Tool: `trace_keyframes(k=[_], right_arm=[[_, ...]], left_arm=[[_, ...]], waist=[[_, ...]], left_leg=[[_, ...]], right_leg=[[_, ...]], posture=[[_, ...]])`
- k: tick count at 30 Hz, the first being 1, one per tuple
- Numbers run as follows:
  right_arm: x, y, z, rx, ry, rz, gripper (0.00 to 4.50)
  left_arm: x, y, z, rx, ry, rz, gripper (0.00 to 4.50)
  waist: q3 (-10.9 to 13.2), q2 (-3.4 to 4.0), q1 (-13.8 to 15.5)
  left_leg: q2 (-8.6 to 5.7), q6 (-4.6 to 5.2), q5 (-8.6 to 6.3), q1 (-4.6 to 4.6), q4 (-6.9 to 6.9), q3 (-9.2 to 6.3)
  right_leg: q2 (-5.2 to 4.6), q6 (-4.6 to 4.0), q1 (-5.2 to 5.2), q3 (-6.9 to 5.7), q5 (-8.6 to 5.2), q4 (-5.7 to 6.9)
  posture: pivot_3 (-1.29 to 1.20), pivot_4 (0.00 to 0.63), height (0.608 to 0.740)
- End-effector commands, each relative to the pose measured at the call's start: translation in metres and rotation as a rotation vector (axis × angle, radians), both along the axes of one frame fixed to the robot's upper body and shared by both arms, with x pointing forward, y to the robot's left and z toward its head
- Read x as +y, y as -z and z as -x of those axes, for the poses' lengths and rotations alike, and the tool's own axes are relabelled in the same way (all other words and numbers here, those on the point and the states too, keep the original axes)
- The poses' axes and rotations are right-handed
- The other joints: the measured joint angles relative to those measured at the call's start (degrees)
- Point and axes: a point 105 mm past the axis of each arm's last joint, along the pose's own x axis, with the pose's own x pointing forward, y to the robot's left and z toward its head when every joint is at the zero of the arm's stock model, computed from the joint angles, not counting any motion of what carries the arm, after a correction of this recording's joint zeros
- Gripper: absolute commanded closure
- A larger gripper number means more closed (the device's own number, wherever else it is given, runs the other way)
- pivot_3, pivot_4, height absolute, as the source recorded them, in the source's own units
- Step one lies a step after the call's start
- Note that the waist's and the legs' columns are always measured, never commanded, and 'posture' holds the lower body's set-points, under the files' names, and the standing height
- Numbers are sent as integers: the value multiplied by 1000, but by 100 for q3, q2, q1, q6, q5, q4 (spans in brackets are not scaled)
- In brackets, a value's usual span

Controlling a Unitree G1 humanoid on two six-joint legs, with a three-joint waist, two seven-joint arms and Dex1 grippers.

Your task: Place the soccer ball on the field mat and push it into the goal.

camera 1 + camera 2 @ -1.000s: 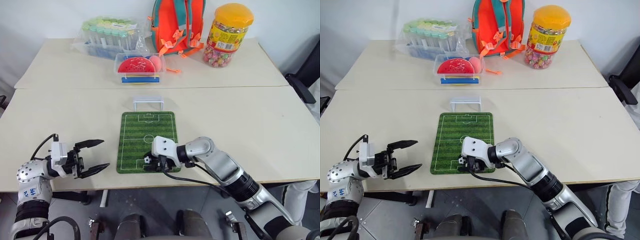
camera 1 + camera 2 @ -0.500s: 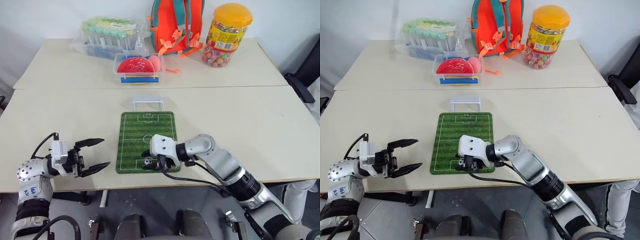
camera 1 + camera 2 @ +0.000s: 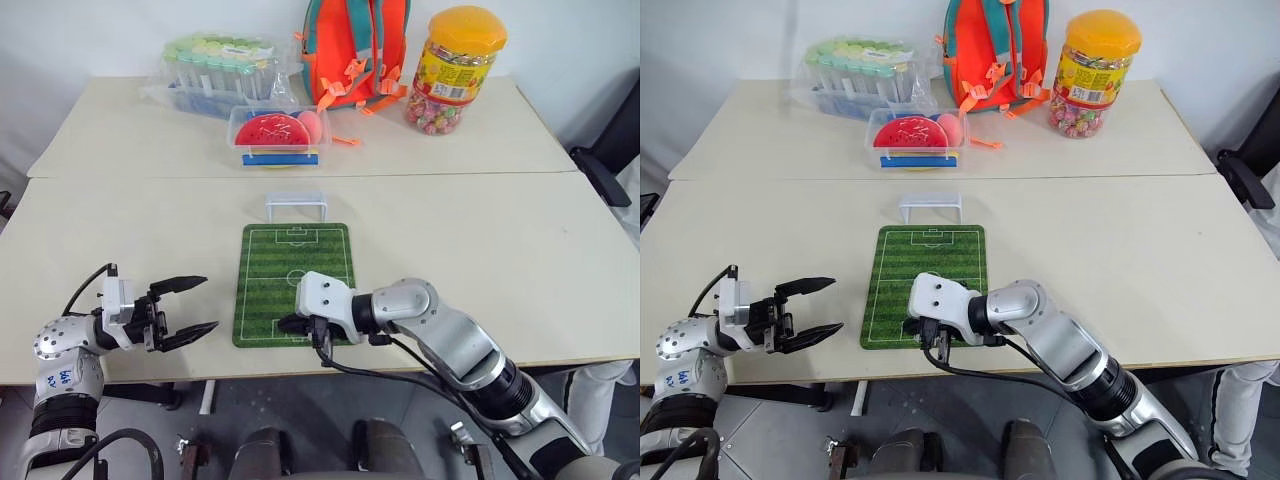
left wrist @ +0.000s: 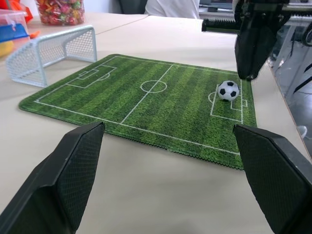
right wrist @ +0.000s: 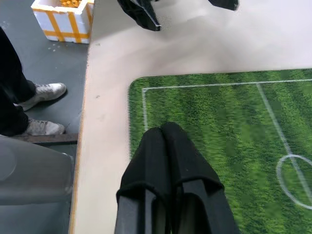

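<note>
The right gripper (image 3: pixel 287 324), its fingers apart around the soccer ball a second ago, has pressed them together and drawn back over the near edge of the field mat (image 3: pixel 295 270). The left wrist view reveals the soccer ball (image 4: pixel 227 90) resting free on the mat's near end, far from the goal (image 3: pixel 296 206). The left gripper (image 3: pixel 195 307) hovers spread and empty.

beige table (image 3: pixel 480 235) w/ field mat (image 3: pixel 293 280), goal (image 3: pixel 296 206), candy jar (image 3: pixel 455 72), backpack (image 3: pixel 355 50)

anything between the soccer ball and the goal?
No. In the left wrist view, only bare field mat stretches from the soccer ball to the goal.
</note>
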Motion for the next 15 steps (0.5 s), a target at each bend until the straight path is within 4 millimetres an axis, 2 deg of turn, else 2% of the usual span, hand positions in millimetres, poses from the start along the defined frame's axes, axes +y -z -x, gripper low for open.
trace_keyframes(k=[1, 5, 11, 15], right_arm=[[5, -5, 11, 41, -28, -53, 4456], [2, 2, 12, 68, -27, -43, 4456], [-10, 13, -11, 48, 52, -12, 4456], [-37, -2, -54, -67, 190, 12, 4456]], left_arm=[[0, -4, 11, -9, 90, -24, 0], [1, -6, 12, -4, 93, -32, 0], [1, -7, 10, -6, 93, -36, 0], [-2, -9, 4, -20, 95, -35, 0]], waist=[[0, 0, 0], [0, 0, 0], [0, 0, -1], [2, -2, 2]], left_leg=[[0, 0, 0, 0, 0, 0], [1, 0, 0, 0, 0, 0], [0, 0, 0, 0, 0, 1], [0, 0, 0, 0, 0, 2]], right_leg=[[0, 0, 0, 0, 0, 0], [0, 0, 0, 0, 0, -1], [0, 0, 0, 0, 0, -2], [-1, 0, 0, 1, 0, -2]], posture=[[0, 150, 740], [0, 150, 740], [0, 150, 740], [0, 150, 740]])
